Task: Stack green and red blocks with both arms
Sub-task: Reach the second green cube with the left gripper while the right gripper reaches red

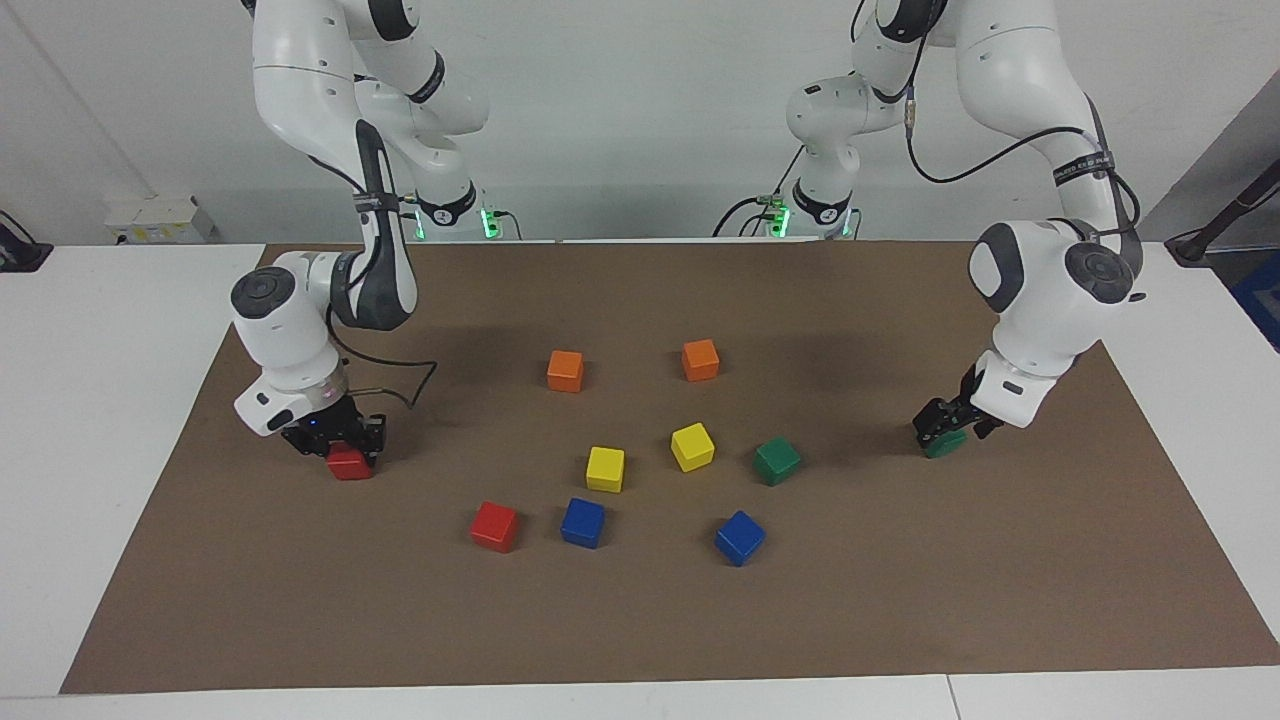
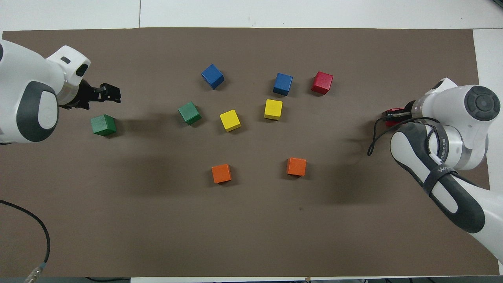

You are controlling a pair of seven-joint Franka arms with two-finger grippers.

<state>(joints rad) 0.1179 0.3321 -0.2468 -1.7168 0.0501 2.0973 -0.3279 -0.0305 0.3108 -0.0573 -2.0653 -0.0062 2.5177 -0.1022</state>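
Observation:
A dark green block (image 2: 103, 125) lies on the brown mat (image 1: 640, 620) at the left arm's end of the table. My left gripper (image 1: 943, 428) hangs open just above it, no longer touching it; from overhead the left gripper (image 2: 113, 93) shows with its fingers spread. At the right arm's end, my right gripper (image 1: 337, 442) is shut on a red block (image 1: 349, 464) held down at the mat; overhead, the arm mostly hides this red block (image 2: 394, 111). A second green block (image 1: 777, 460) and a second red block (image 1: 495, 526) lie free among the middle blocks.
Two yellow blocks (image 1: 605, 468) (image 1: 692, 446), two blue blocks (image 1: 582, 522) (image 1: 740, 537) and two orange blocks (image 1: 565, 370) (image 1: 700, 359) sit around the mat's middle. White tabletop (image 1: 100, 400) borders the mat.

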